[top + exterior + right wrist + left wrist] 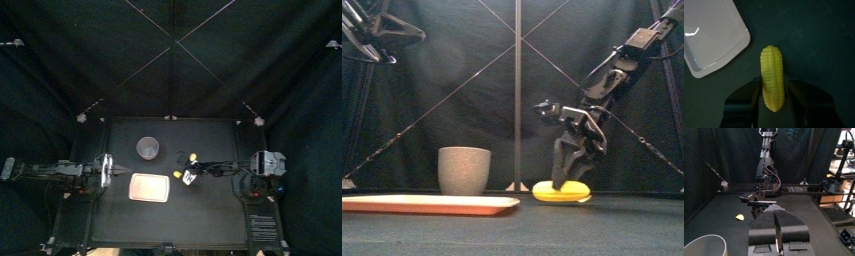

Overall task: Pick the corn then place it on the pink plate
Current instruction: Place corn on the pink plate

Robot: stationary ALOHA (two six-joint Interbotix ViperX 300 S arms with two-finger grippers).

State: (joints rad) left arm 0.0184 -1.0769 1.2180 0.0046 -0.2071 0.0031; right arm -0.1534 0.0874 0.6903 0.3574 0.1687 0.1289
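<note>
A black tabletop [134, 135] stands inside black curtains [80, 60]. On it are a pink plate [148, 187], a grey cup [147, 149] at the plate's 12 o'clock, and the corn [556, 192] at its 3 o'clock, near the rim. The corn lies flat directly under the right hand [571, 180]. That hand is closed on the corn, a jaw pressed to each side. The left hand [777, 212] rests at the tabletop's 9 o'clock, jaws together, holding nothing
</note>
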